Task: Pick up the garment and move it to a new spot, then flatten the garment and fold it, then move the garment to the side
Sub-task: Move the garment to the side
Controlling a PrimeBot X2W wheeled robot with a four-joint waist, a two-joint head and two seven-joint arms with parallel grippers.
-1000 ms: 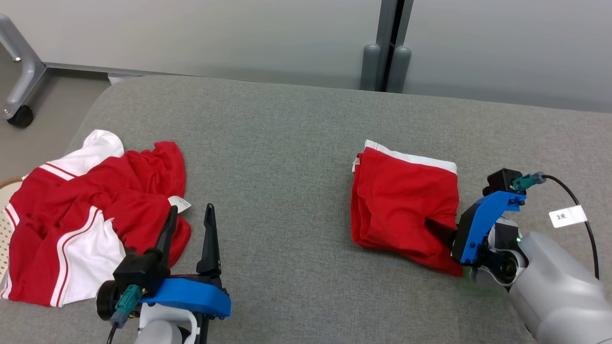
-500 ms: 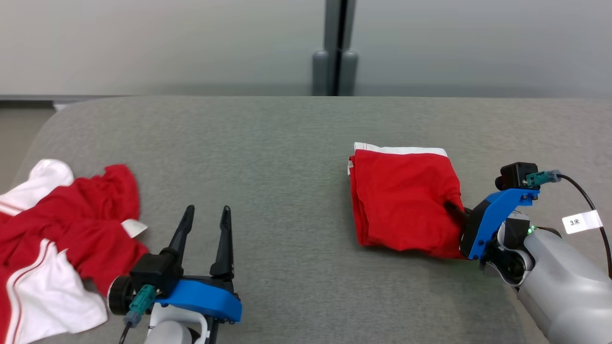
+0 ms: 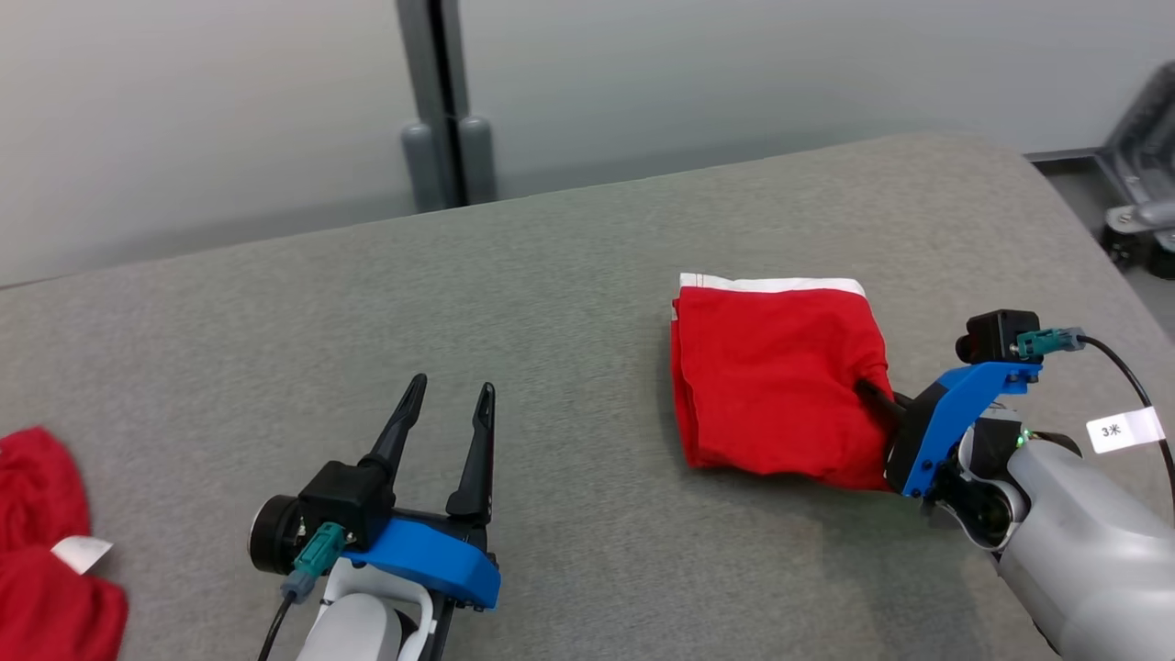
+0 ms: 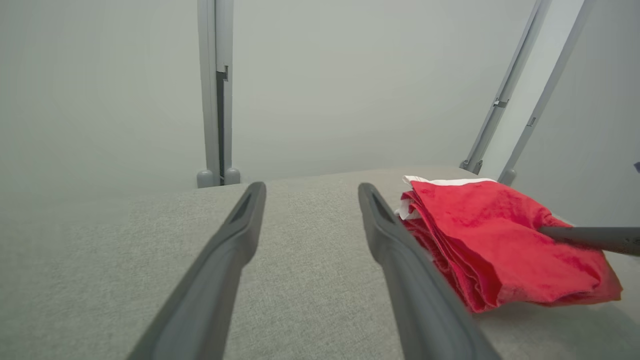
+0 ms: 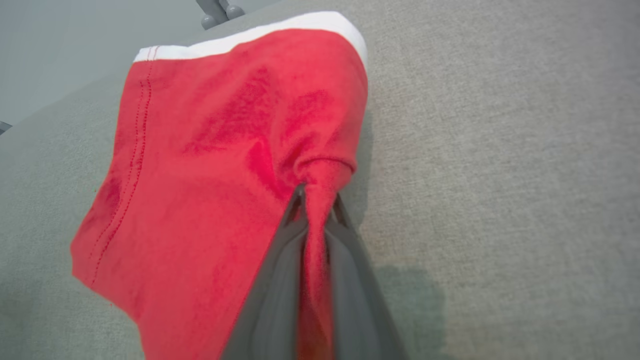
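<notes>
The right gripper (image 3: 877, 393) is clamped on the near right corner of the folded red garment (image 3: 776, 376). Its two dark fingers are pressed together with a pinch of the cloth bunched between them. The garment lies in a stacked, roughly square fold on the right half of the grey fabric surface (image 3: 569, 275), with a white band (image 3: 780, 285) along the side facing the far edge. The left gripper (image 3: 453, 386) hovers by the near edge, well apart from the garment, its fingers spread and holding nothing. More crumpled red cloth (image 3: 41, 569) with a white label (image 3: 81, 551) lies at the left end.
</notes>
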